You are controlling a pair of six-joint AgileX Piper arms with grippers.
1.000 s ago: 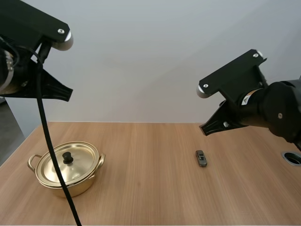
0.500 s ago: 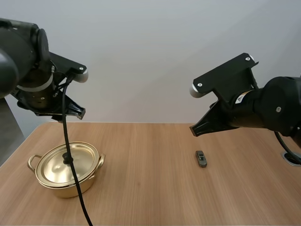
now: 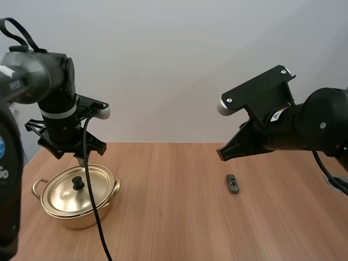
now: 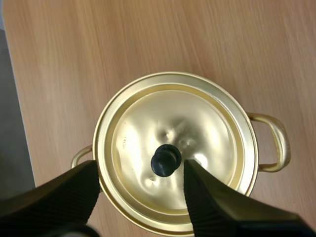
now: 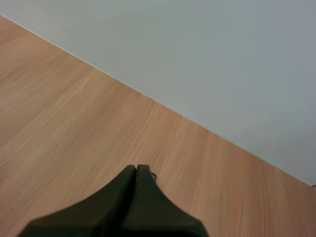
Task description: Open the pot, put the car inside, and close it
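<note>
Left tool (image 4: 142, 167): open, two black fingers (image 4: 59, 192) held wide apart with ribbed inner faces turned toward each other. Hangs straight down over the brass-coloured lid (image 4: 197, 133), one finger to either side of the black knob (image 4: 164, 160), pinching nothing. Below that, the round golden pot (image 3: 81, 213), closed, lid seated squarely on the rim, loop handles (image 4: 275, 143) sticking out at two opposite sides. In the high view, sits at the lower left of the frame, close to the left edge of the counter (image 3: 174, 223), directly beneath the left arm.

Right tool (image 5: 136, 170): closed on nothing, fingers pressed together into one dark wedge, pointed down at bare wood grain. In the high view, hovers right of centre, clear of the surface, tip aimed down and to the left.

Toy car (image 3: 232, 183): small, dark grey, resting on the counter right of centre, just below and slightly right of the right tool's tip, not touched by it. Well apart from the pot, with a broad stretch of plain wood between the two.
</note>
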